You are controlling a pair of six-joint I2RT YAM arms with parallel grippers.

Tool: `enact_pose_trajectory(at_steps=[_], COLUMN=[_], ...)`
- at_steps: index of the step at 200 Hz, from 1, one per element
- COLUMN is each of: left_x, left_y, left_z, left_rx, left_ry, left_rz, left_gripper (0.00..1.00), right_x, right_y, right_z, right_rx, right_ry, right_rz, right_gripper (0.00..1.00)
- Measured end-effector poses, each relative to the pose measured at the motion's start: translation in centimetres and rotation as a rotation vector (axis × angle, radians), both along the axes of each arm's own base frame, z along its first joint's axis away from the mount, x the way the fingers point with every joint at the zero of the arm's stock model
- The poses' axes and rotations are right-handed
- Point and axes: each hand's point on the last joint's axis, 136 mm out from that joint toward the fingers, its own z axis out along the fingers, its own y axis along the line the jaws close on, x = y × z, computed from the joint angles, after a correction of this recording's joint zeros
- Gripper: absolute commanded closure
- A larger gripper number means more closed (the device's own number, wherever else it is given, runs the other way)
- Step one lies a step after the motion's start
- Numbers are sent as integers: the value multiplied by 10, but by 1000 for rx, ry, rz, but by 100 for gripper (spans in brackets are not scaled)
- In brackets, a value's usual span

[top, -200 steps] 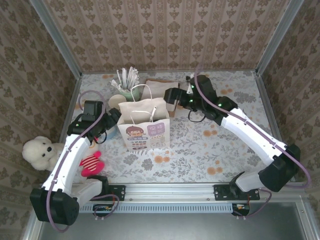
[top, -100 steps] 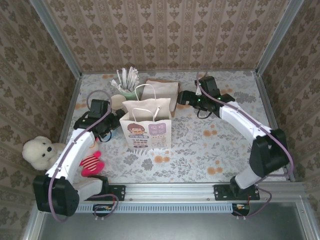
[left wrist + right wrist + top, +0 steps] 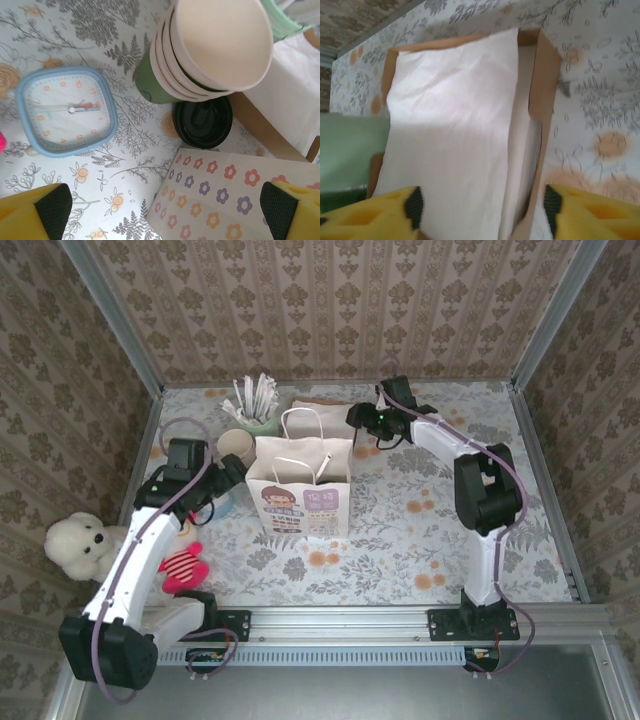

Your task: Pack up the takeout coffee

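A round black lid [image 3: 202,121] lies on the table between the stack of cream-rimmed cups [image 3: 215,47] and the flower-printed side of the white paper bag [image 3: 235,190]. My left gripper [image 3: 165,220] hangs open above the table near the bag's corner, with the lid just beyond its fingertips and nothing between them. From above, the left gripper [image 3: 226,476] sits at the bag's [image 3: 300,495] left side. My right gripper [image 3: 356,420] is open at the back, over a brown holder of white napkins [image 3: 465,130].
A blue square clock [image 3: 67,111] lies left of the lid. A pale green cup of wrapped straws [image 3: 256,412] stands at the back. A white teddy bear [image 3: 78,540] and a pink toy [image 3: 181,568] lie at the left edge. Metal frame posts border the table.
My right gripper has come down to the napkin holder at the rear. The bag has shifted slightly right. My left gripper stays beside the bag.
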Motion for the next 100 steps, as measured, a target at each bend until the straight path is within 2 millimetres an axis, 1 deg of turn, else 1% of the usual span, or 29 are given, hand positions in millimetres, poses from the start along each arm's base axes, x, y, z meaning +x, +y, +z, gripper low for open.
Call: enact_pose_trajectory(at_steps=[14, 45, 70, 100], left_x=[-1, -2, -1, 0], left_y=[4, 6, 6, 6], left_z=[5, 7, 3, 0], left_rx=[2, 6, 9, 11], left_ry=[-21, -25, -12, -1], left_rz=[12, 22, 22, 22], left_gripper=[0, 0, 0, 0], right_x=[14, 31, 35, 37], right_y=[3, 7, 9, 10], right_z=[-8, -28, -39, -40], right_rx=[2, -9, -12, -2], right_ry=[1, 15, 30, 37], right_rz=[-5, -10, -10, -18], right_gripper=[41, 46, 52, 58])
